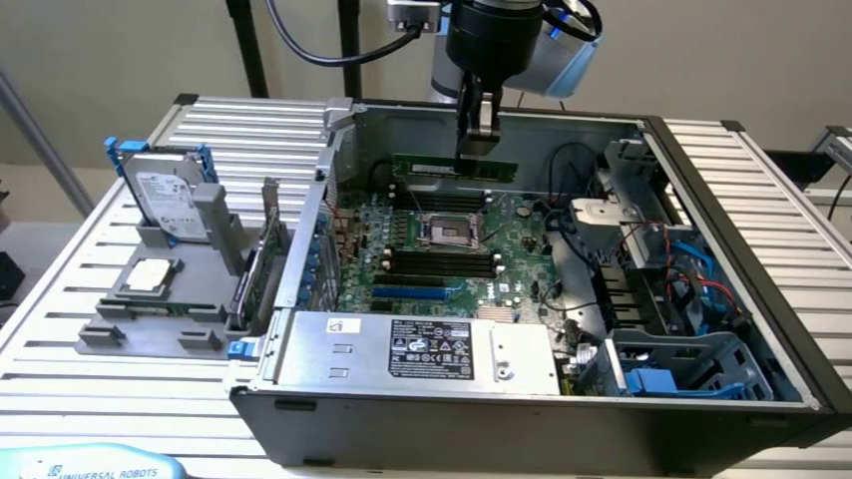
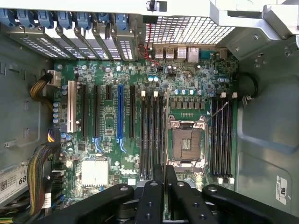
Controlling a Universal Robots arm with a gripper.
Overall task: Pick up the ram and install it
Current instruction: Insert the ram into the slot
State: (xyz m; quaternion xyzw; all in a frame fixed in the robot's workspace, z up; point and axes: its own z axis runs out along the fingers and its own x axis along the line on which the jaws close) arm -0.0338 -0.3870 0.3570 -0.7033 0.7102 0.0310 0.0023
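Slatted worktop point(image 1: 253, 125) carrying an open computer case point(image 1: 533, 414). To the exterior view's left of the CPU socket point(image 1: 446, 232), outside the case: hard drive point(image 1: 171, 192), upright in a grey holder. Just behind and above the socket: the ram point(image 1: 456, 167), level, clenched along its upper edge by the tool point(image 1: 481, 145), held over the motherboard point(image 1: 399, 289). Right of the socket: blue cables point(image 1: 692, 269).

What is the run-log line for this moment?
pincer: shut on ram | ram: in air over board, inside case | install: not yet seated
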